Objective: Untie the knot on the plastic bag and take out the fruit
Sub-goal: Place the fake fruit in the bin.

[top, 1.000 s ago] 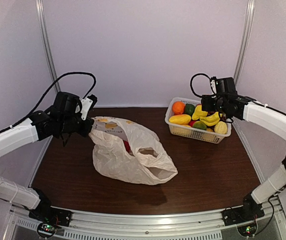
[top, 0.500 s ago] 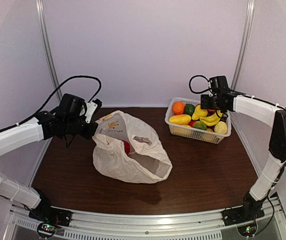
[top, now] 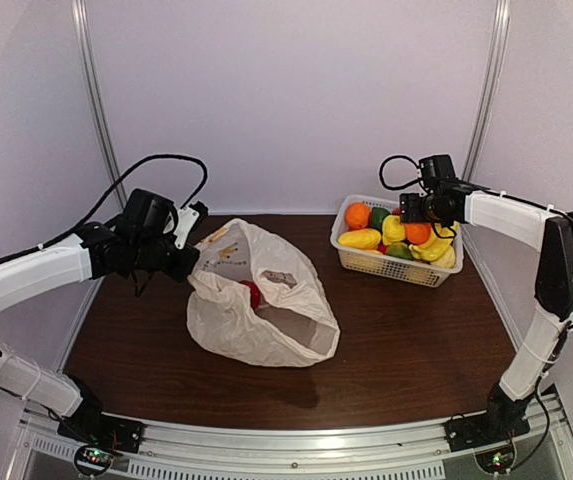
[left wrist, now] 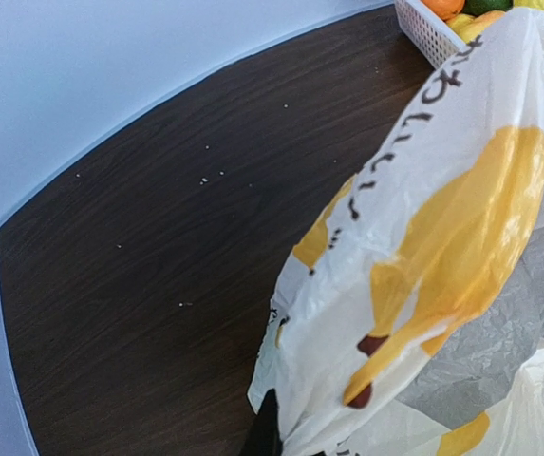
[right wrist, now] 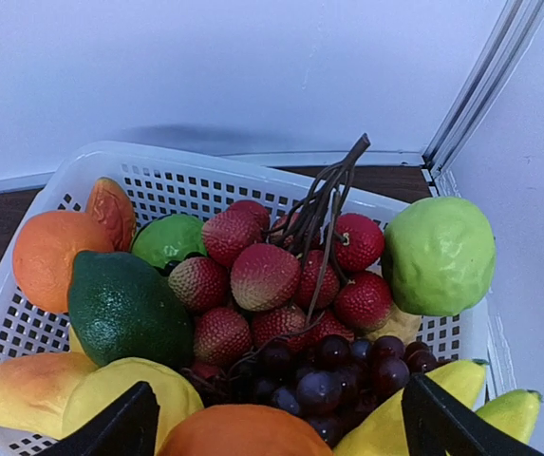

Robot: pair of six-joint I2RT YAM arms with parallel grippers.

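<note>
We've got one crinkly cream plastic bag (top: 266, 320) centre-left, one round red fruit (top: 253, 293) inside. Left gripper (top: 190, 264) clenches its rim; right gripper (right wrist: 277, 404) hangs released over one white lattice basket (top: 391, 266), upper right.

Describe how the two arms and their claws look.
The left arm and right arm have white-wrapped links joined by black joints. The left cable and right cable are black loops near the wrists. The left claw and right claw are black; the right one's fingers show as dark wedge tips in its wrist view. Black bases sit on a silver rail.
</note>
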